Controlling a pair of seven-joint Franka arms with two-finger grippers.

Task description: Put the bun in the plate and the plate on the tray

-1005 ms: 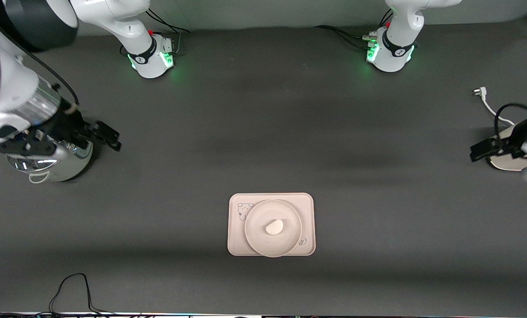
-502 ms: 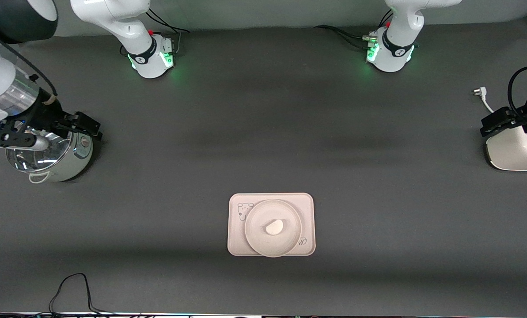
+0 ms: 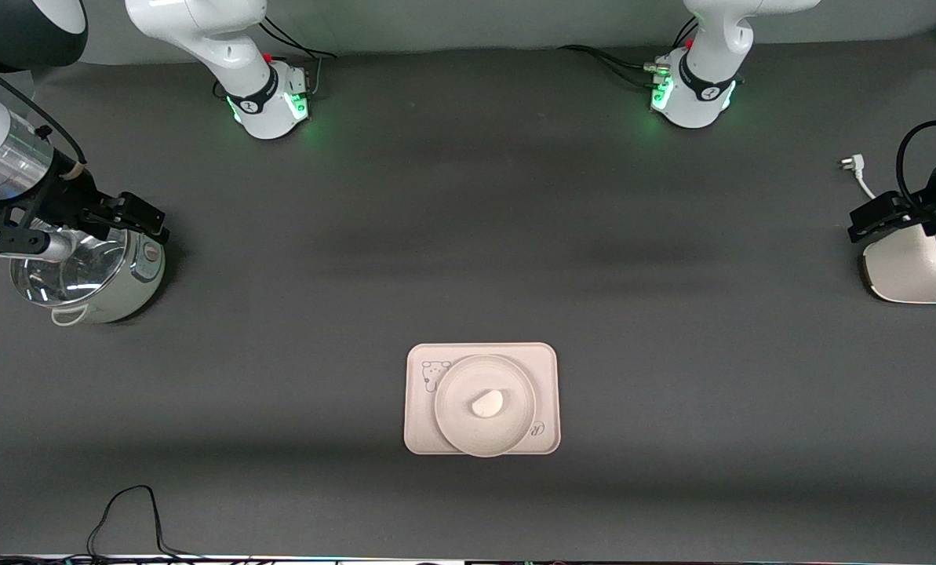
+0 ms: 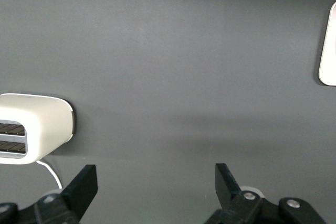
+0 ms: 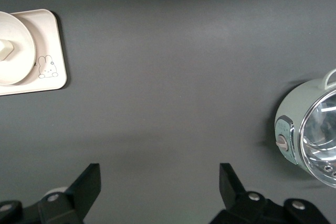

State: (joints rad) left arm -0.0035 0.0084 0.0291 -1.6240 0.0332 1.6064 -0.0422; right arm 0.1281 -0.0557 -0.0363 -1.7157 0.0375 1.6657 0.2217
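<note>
The off-white bun (image 3: 486, 404) lies in the middle of the round cream plate (image 3: 452, 420). The plate sits on the cream-pink tray (image 3: 419, 438), in the table's middle, near the front camera. The right wrist view shows the tray (image 5: 51, 45) with its rabbit drawing, the plate (image 5: 18, 66) and part of the bun (image 5: 5, 50). My right gripper (image 3: 144, 213) is open and empty over the pot at the right arm's end; its jaws (image 5: 160, 182) stand wide apart. My left gripper (image 3: 868, 221) is open and empty over the toaster; its jaws (image 4: 156, 182) stand wide apart.
A pale green-white pot (image 3: 91, 275) stands at the right arm's end, also in the right wrist view (image 5: 310, 135). A white toaster (image 3: 907, 271) stands at the left arm's end, also in the left wrist view (image 4: 31, 127), with its plug (image 3: 852, 165). A black cable (image 3: 130, 510) lies near the front edge.
Both grippers have drawn away from the table's middle toward their own ends, the right over the pot and the left over the toaster. The tray, plate and bun have not moved.
</note>
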